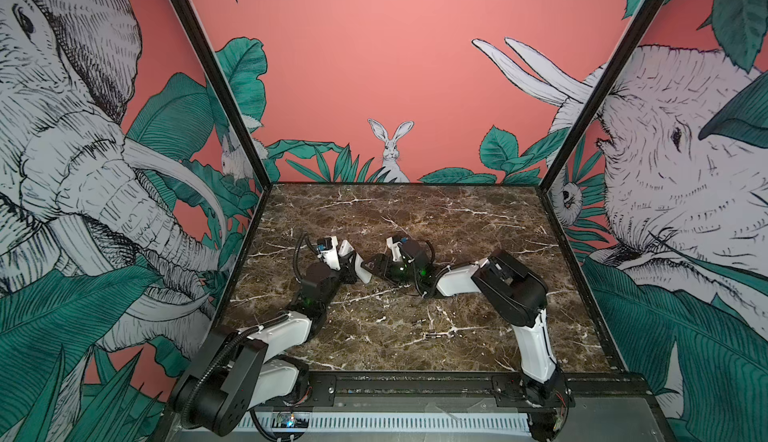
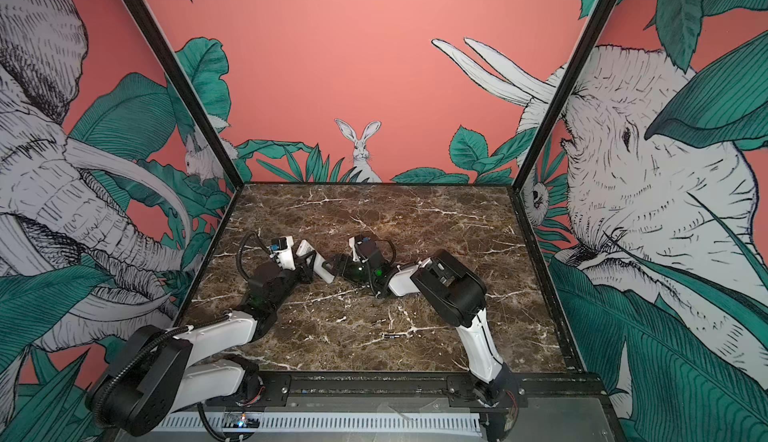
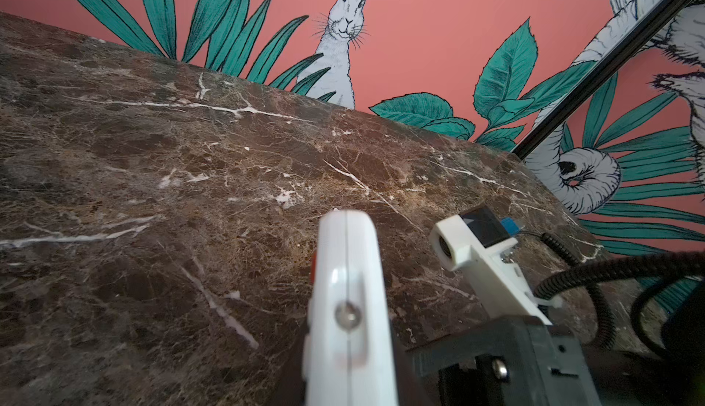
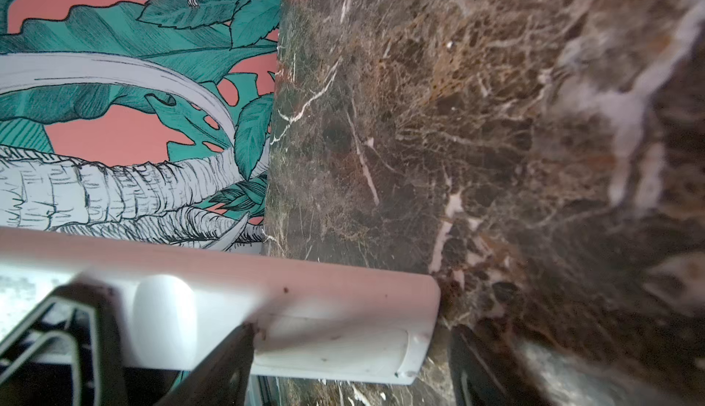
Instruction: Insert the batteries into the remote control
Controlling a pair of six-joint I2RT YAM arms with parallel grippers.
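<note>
**Left fingers** [image 1: 352, 266] are clamped on the slim white plastic remote control [image 1: 365, 274], holding it tilted over the dark brown marble-patterned desk [image 1: 415, 220]. The right fingers [image 4: 232, 350] stand apart, one across the remote control's plain back and the other just past its end, gripping nothing. Two tiny dark cylindrical batteries [image 1: 436, 335] lie on the desk well apart from both pairs of fingers, back toward the right arm's base. The remote control looks light, stiff and glossy, so it is likely slippery. A hold across its narrow edges near mid-length, clear of the seamed panel by the right fingers, seems safest. The batteries look hard, small and prone to roll, so each probably wants a pinch across the middle of its barrel, taken from straight above.
</note>
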